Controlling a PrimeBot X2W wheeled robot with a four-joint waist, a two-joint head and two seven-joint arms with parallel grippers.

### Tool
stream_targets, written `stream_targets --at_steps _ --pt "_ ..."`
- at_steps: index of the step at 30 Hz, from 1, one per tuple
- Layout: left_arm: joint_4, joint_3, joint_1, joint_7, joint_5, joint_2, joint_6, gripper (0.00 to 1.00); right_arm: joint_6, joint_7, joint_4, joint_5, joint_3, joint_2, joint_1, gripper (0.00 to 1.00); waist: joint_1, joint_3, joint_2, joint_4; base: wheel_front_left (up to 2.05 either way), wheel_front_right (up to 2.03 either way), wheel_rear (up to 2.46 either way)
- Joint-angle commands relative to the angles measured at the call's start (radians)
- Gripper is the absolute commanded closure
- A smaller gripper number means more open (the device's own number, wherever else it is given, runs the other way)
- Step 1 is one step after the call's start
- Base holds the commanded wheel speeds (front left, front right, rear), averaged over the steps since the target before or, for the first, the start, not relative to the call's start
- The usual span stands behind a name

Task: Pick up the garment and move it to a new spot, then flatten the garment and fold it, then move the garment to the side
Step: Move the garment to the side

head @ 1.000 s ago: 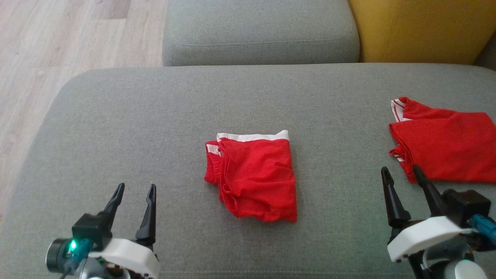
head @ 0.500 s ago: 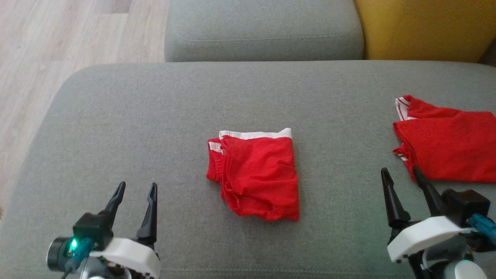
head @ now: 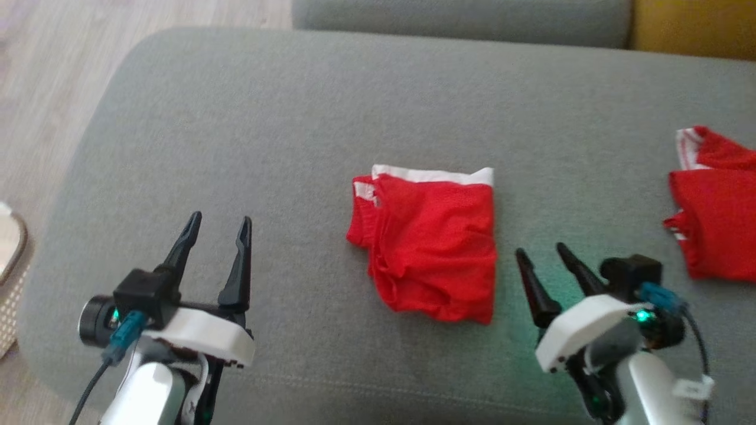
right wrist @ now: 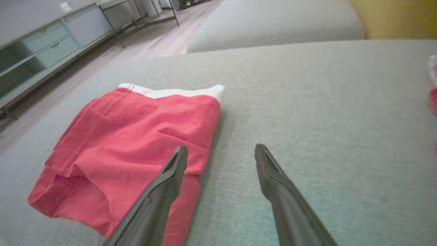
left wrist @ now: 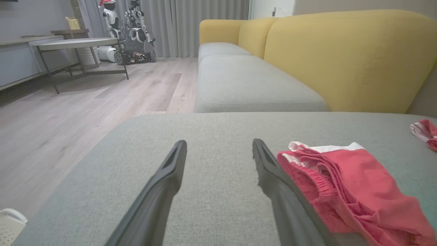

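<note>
The garment (head: pixel 431 242) is red with a white band and lies folded in the middle of the grey sofa seat (head: pixel 295 118). My left gripper (head: pixel 220 219) is open over bare cushion, well to the garment's left. In the left wrist view the left gripper (left wrist: pixel 219 143) has the garment (left wrist: pixel 355 191) just right of its right finger. My right gripper (head: pixel 540 251) is open close to the garment's lower right corner. In the right wrist view the right gripper (right wrist: pixel 222 147) has its left finger over the edge of the garment (right wrist: pixel 136 136). Nothing sits between either pair of fingers.
A second red garment (head: pixel 714 218) with white stripes lies at the seat's right edge. A pale basket (head: pixel 9 283) stands on the wooden floor (head: pixel 47 88) to the left. Behind are another grey cushion (left wrist: pixel 245 82), a yellow backrest (left wrist: pixel 348 58) and a low table (left wrist: pixel 78 42).
The head camera has tilted down and shifted. My right gripper has moved left, up to the garment's right edge. The left gripper has come forward a little. Both have stayed open.
</note>
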Motion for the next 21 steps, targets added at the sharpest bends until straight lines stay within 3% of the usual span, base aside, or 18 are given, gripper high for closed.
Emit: stream_targets --at_steps 1,11,12,13,14,21 --pt "-0.018 0.036 -0.058 -0.016 0.009 0.009 -0.003 0.0 -0.001 -0.012 0.005 0.013 0.038 -0.005 -0.056 0.0 0.0 0.039 0.0 0.028 0.0 0.0 0.0" --pt "0.023 0.037 -0.109 -0.044 0.007 -0.002 -0.015 0.0 -0.001 -0.023 0.302 0.127 0.181 -0.005 -0.194 0.0 0.0 0.1 0.0 0.04 0.0 0.0 0.0" --pt "0.026 0.036 -0.111 -0.046 0.006 -0.003 -0.016 0.0 -0.001 -0.023 0.32 0.141 0.191 -0.005 -0.202 0.22 0.0 0.102 0.0 0.037 0.0 0.0 0.0" --pt "0.029 0.036 -0.112 -0.048 0.006 -0.004 -0.017 0.0 -0.001 -0.02 0.335 0.153 0.203 -0.005 -0.21 0.78 0.0 0.103 0.0 0.033 0.0 0.0 0.0" --pt "0.032 0.035 -0.113 -0.049 0.006 -0.005 -0.017 0.0 -0.001 -0.021 0.347 0.16 0.213 -0.005 -0.218 1.0 0.0 0.104 0.0 0.029 0.0 0.0 0.0" --pt "0.036 0.039 -0.116 -0.056 0.004 -0.004 -0.016 0.0 -0.001 -0.048 0.36 0.176 0.25 -0.005 -0.26 1.0 0.0 0.105 0.0 -0.022 0.0 0.0 0.0"
